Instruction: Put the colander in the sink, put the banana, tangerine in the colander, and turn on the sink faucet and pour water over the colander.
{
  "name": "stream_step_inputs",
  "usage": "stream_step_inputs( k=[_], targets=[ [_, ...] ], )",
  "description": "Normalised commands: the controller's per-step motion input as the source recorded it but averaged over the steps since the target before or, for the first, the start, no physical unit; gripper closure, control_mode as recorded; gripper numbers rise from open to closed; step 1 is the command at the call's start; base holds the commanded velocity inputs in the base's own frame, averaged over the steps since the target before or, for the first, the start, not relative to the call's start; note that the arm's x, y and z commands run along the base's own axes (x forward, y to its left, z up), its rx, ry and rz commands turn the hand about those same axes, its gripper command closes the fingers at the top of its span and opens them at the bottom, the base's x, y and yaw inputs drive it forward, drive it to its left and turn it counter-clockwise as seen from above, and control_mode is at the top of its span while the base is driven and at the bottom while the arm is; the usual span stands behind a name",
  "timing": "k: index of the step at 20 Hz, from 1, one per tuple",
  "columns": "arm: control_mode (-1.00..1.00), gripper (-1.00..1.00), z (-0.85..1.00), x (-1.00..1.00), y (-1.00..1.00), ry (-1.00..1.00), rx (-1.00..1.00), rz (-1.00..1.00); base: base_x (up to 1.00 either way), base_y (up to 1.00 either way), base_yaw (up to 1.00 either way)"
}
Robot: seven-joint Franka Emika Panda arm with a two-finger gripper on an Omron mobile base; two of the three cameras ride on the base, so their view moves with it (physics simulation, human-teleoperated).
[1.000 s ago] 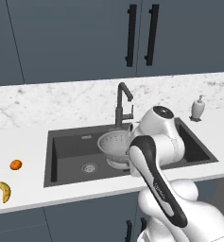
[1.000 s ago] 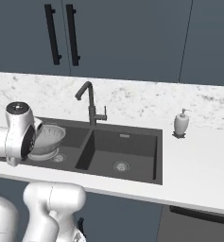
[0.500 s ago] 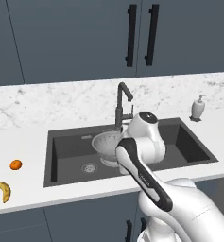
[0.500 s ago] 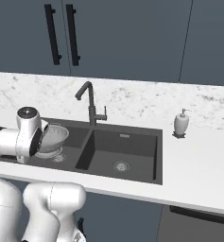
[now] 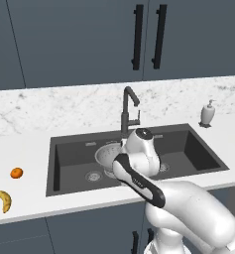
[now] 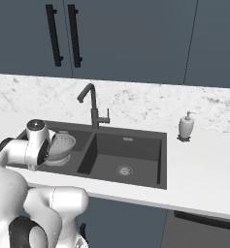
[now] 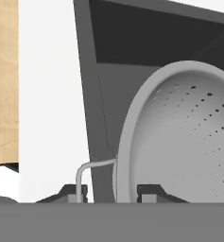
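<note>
Colander first: the small pale grey perforated metal colander [image 5: 108,158] sits roughly upright, only slightly tilted, in the left basin of the dark charcoal double-basin sink [image 5: 69,166], bowl mouth facing mostly up. We see the gripper [image 7: 112,193] open wide, fingers on either side of its rim beside the thin wire handle [image 7: 87,170]. On the white marble counter [image 5: 29,149], left of the sink, the curved yellow banana [image 5: 2,199] lies long axis roughly front to back, just beside the round orange tangerine [image 5: 17,172].
</note>
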Motion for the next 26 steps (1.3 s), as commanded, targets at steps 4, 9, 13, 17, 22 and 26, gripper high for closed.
stream_step_inputs(
  k=[4, 9, 13, 17, 22, 26],
  targets=[
    [-1.00, 1.00, -0.37, 0.49, 0.01, 0.03, 0.00, 0.00, 0.00, 0.00, 0.00],
    [-1.00, 1.00, -0.32, 0.46, 0.01, 0.04, 0.00, 0.00, 0.00, 0.00, 0.00],
    [-1.00, 1.00, -0.22, 0.53, 0.05, 0.04, 0.00, 0.00, 0.00, 0.00, 0.00],
    [-1.00, 1.00, -0.26, 0.56, 0.16, 0.04, -0.03, 0.00, 0.00, 0.00, 0.00],
    [-1.00, 1.00, -0.32, 0.32, 0.18, 0.02, -0.05, 0.00, 0.00, 0.00, 0.00],
    [-1.00, 1.00, -0.36, 0.19, 0.09, 0.01, -0.04, 0.00, 0.00, 0.00, 0.00]
  ],
)
